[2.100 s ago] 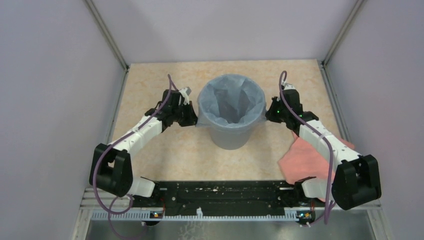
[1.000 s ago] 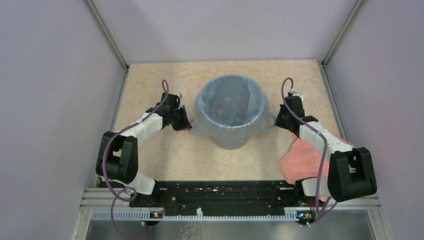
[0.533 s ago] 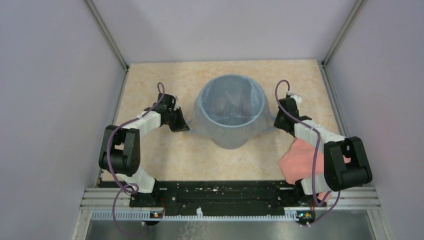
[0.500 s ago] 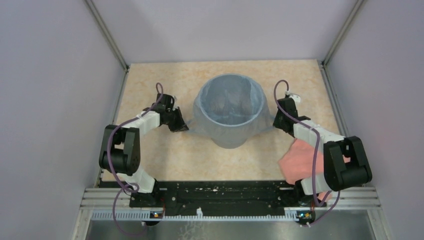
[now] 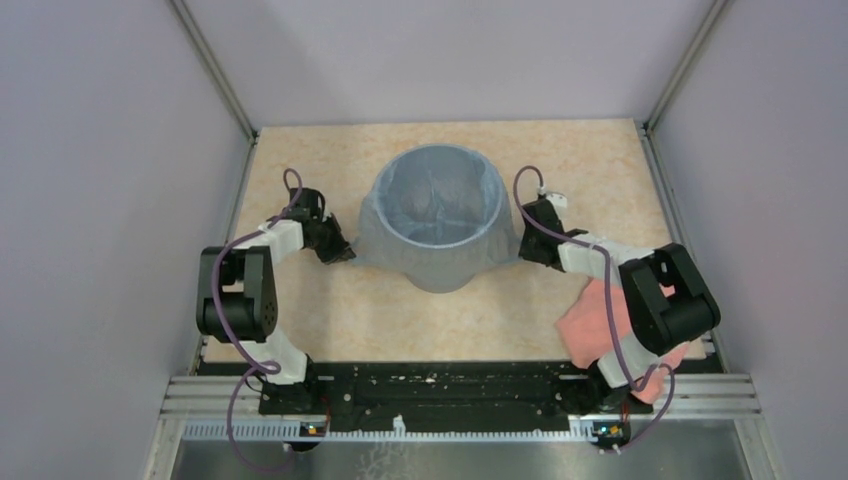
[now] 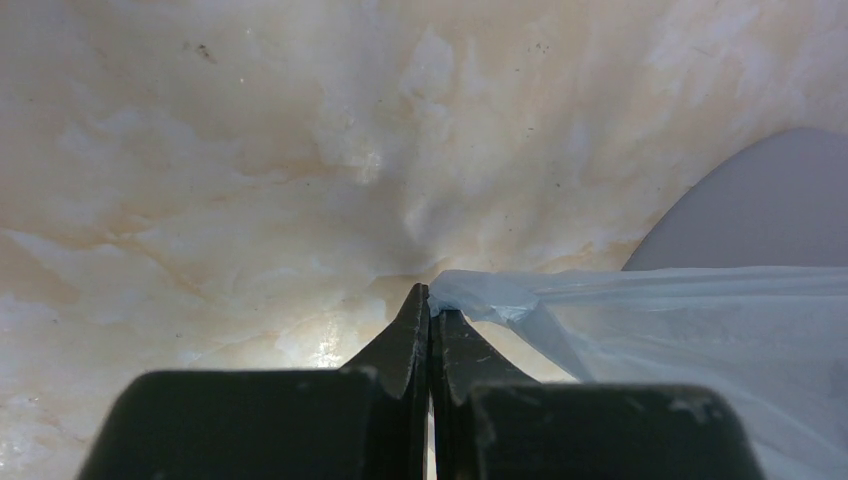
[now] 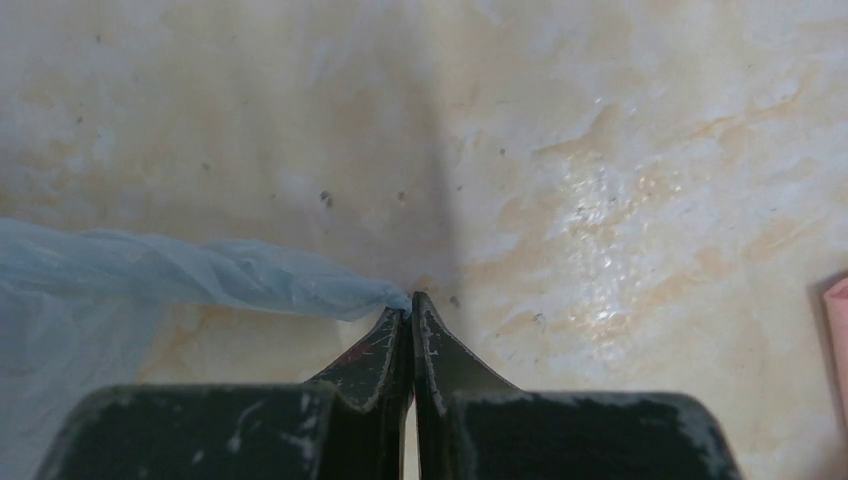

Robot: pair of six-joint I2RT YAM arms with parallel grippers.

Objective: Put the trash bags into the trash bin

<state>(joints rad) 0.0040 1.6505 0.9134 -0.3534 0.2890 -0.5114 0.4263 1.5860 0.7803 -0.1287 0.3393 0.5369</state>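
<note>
As the trash bag [image 5: 400, 245] sat draped over the trash bin [image 5: 438, 284] mid-frame, left gripper [image 5: 341, 256] & right gripper [image 5: 521, 250] each clamped its hem, prob. stretching it down.

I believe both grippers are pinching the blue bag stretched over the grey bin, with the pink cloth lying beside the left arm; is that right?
Not quite: the top external view shows the pink cloth beside the right arm, not the left. The left gripper and right gripper do pinch the pale blue bag stretched over the grey bin.
</note>
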